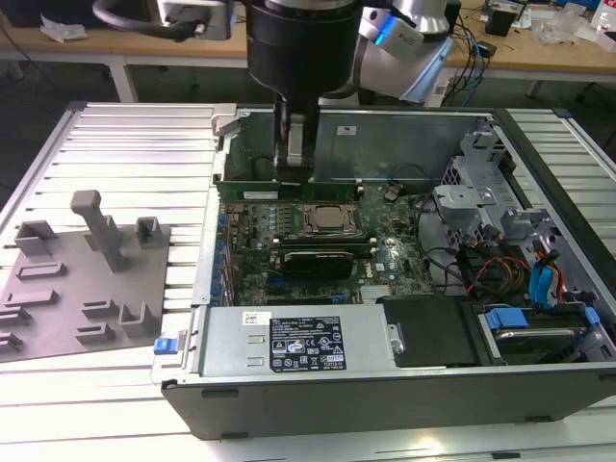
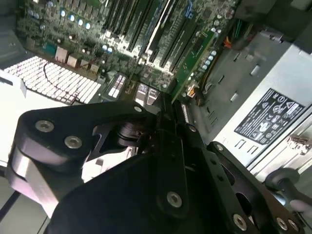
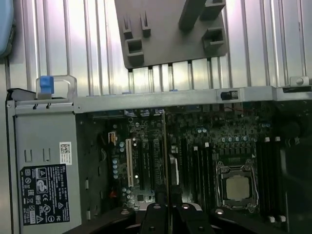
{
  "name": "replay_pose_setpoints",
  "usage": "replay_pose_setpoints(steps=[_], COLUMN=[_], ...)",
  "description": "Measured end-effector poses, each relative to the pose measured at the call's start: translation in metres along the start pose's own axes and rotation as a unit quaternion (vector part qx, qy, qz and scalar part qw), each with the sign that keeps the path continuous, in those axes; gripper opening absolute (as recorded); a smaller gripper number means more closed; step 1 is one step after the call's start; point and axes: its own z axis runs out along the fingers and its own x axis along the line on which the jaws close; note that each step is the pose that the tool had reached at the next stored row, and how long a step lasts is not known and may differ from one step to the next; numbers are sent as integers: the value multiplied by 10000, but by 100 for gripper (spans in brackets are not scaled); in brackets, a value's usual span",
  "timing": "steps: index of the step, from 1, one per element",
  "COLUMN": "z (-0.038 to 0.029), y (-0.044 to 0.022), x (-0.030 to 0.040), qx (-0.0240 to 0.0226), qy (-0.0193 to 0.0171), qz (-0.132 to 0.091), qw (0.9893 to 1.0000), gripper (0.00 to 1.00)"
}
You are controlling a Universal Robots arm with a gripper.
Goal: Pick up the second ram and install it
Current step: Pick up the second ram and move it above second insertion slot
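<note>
The hand (image 1: 294,171) grips the second ram (image 1: 248,190) tight, holding it upright just beside the CPU socket (image 1: 330,219).

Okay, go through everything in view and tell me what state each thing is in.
Computer case: lying on its side, open.
End effector: shut on the memory stick.
Memory stick: on edge, gripped at its middle, behind the processor socket in the exterior view; seating unclear.
Processor socket: closed, chip in place.

We watch the open case (image 1: 366,399) from above in the exterior view; both wrist views peer down close, sharing its motherboard (image 3: 146,161).
</note>
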Motion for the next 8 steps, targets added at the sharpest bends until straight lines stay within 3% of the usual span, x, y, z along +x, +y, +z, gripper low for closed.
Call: replay_pose_setpoints(steps=[2, 4, 5, 8], z=[8, 12, 20, 74], y=[-148, -219, -286, -489], x=[-16, -28, -41, -96], qx=[1, 0, -1, -14], qy=[-1, -1, -2, -2], qz=[34, 43, 55, 96], qw=[10000, 10000, 10000, 10000], gripper=[14, 14, 14, 14])
